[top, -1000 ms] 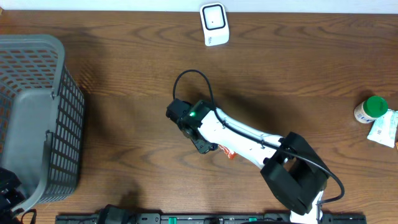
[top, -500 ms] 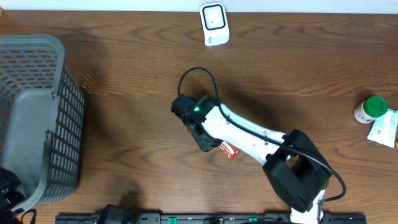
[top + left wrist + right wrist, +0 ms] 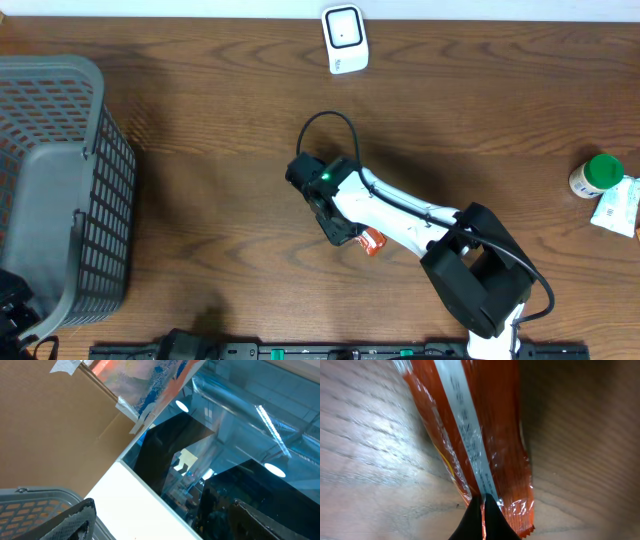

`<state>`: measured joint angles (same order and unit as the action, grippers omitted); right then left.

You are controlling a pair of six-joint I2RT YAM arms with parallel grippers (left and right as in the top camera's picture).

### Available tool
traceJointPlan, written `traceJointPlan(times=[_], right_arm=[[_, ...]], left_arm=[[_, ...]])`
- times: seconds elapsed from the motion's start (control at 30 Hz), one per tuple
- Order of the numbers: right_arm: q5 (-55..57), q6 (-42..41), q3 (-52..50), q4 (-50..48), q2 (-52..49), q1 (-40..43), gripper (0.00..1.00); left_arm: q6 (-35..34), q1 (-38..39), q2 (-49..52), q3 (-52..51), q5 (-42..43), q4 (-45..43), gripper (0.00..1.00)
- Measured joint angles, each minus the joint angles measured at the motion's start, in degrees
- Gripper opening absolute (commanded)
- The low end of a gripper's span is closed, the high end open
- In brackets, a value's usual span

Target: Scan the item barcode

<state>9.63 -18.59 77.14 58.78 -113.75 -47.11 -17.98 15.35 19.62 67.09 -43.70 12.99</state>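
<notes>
Currently the right hand [image 3: 484,510] has its fingertips closed together, empty, just above the orange packet [image 3: 480,425]. The packet is on the table [image 3: 200,180]. It is well apart from the scanner [image 3: 345,38], on the scanner's near side. The step in hand is judged to be reaching for the packet. The next move calls for opening the right hand and grasping the packet, whose barcode is not visible. The left hand [image 3: 170,525] is spread apart and empty, far from the scanner.

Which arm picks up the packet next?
Right. The right gripper is shut and empty over the orange packet mid-table; the left gripper hangs open and empty beside the basket, farther from the scanner.
</notes>
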Motion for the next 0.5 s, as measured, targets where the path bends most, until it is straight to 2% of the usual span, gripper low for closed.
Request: traceJointPlan(times=[0.5], right_arm=[[-4.0,0.0,-0.3,-0.9,0.0,0.2,0.01]], left_arm=[[0.0,0.0,0.0,0.0,0.0,0.0,0.85]])
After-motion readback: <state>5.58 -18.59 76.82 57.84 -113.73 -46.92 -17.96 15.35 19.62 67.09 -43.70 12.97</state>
